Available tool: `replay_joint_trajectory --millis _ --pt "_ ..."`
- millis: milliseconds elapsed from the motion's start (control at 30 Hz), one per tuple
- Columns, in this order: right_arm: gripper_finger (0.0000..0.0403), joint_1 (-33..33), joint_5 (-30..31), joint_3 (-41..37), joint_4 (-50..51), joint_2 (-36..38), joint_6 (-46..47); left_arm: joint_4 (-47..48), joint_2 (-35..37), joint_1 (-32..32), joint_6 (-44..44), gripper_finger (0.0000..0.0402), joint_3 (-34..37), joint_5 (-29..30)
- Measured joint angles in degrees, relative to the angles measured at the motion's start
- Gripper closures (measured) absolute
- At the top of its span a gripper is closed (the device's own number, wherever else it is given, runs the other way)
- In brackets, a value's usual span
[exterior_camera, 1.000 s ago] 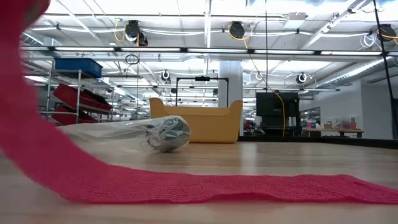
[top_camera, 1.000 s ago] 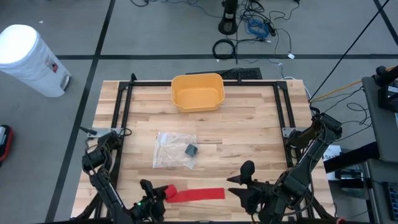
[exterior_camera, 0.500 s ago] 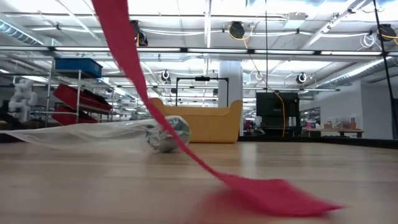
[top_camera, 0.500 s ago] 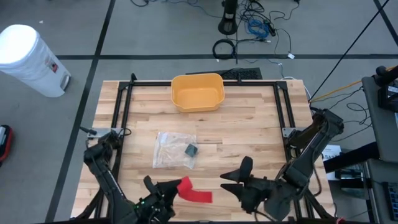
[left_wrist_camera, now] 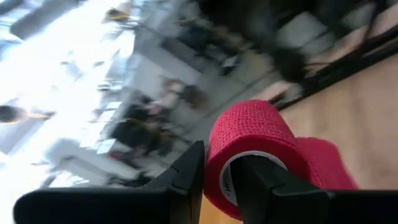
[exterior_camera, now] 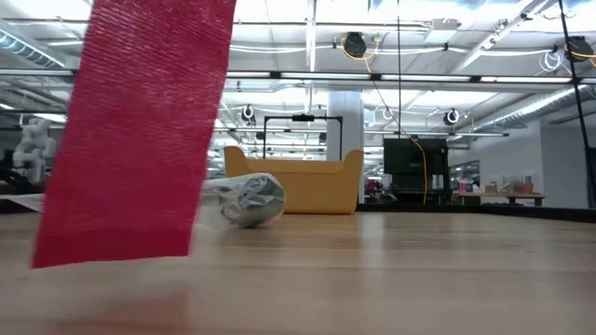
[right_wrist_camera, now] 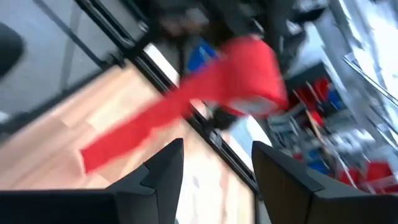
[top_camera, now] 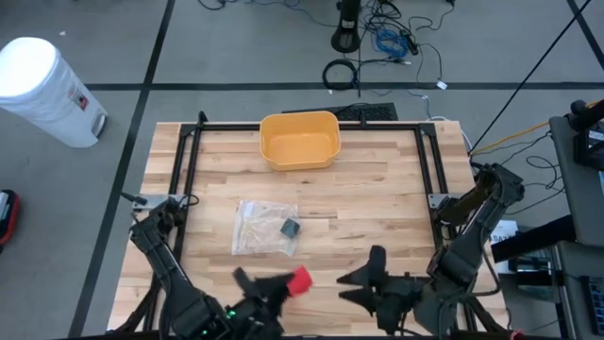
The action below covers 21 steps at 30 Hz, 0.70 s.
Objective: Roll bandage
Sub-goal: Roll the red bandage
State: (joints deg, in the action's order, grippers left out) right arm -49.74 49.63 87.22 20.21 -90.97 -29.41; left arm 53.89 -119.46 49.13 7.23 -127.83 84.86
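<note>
At the near edge of the desk (top_camera: 377,189), the left gripper (left_wrist_camera: 214,180) is clamping its fingers (left_wrist_camera: 186,174) on a red bandage roll (left_wrist_camera: 249,146), lifted clear of the wood, one finger outside the roll and the other at its white core. A loose tail of the bandage is hanging down from it; the low view is showing only that tail as a broad red strip whose lower end is hanging just above the boards, while the high view is showing just a small red patch beside the gripper. To the right, the right gripper (right_wrist_camera: 214,171) is hovering near the roll with its fingers (right_wrist_camera: 165,171) partly open and gripping nothing. Farther back, a clear plastic bag (top_camera: 265,227) and a yellow bin (top_camera: 300,140) are lying on the desk. No writing is readable.
</note>
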Motion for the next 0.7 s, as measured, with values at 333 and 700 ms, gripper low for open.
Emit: replay_joint_trajectory --millis 333,700 --pt "0.0228 -8.93 11.57 0.04 4.66 3.02 3.40 -32.75 -0.02 -6.45 30.43 0.0320 0.00 -32.59" --pt "0.0228 -17.35 24.53 0.11 42.36 4.06 48.25 -34.98 -0.04 -15.08 35.52 0.0320 0.02 -54.27"
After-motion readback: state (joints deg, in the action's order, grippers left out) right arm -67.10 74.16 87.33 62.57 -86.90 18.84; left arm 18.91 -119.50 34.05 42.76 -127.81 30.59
